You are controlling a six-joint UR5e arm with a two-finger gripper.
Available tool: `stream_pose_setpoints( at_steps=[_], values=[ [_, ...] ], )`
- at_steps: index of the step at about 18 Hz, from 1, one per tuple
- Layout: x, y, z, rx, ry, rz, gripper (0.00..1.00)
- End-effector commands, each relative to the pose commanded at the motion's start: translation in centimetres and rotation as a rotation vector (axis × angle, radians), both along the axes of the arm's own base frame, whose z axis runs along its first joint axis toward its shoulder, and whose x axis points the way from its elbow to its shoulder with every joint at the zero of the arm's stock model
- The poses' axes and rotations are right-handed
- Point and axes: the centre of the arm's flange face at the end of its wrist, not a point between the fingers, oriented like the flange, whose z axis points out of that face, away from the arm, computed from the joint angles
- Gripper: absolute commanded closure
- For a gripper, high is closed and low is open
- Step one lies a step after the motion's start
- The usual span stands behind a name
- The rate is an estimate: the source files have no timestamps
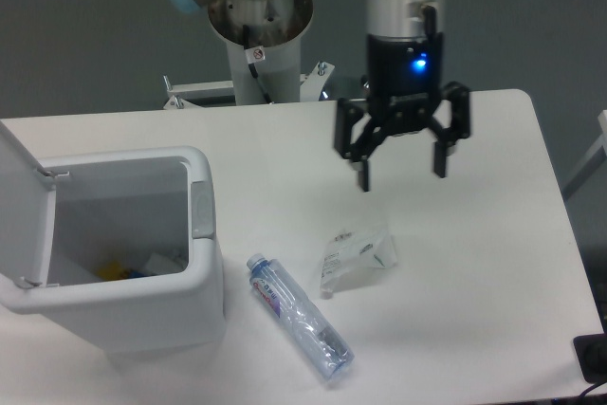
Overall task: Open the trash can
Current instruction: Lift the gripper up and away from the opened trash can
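The fixed camera looks down at an angle onto a white table (pixel 474 263) set against a dark grey floor.

My gripper (pixel 402 170) hangs above the right half of the table, pointing down at a slant, with its two black fingers spread wide and nothing between them. A small blue light glows on the black body just above the fingers. The silver and pale blue arm rises out of the top of the picture, and its base column (pixel 261 40) stands behind the far edge of the table.

The trash can (pixel 114 310) sits at the left near corner of the table, well apart from my gripper. It is a large white boxy bin with rounded corners. Its lid (pixel 24 206) is swung up and stands nearly upright along the left side, so the inside is open to view. A small grey latch (pixel 201 211) sits on the right rim. Something yellow and some pale scraps lie at the bottom of the bin; I cannot tell what they are.

On the table just right of the bin lies a clear plastic bottle (pixel 299 317) on its side, angled toward the near edge. Near it, below my gripper, lies a crumpled clear plastic bag (pixel 356 255).
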Motion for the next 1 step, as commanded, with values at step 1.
stream_pose_setpoints(
  at_steps=[1],
  values=[
    [-0.03, -0.56, -0.65, -0.040, 0.014, -0.024, 0.00]
  ],
)
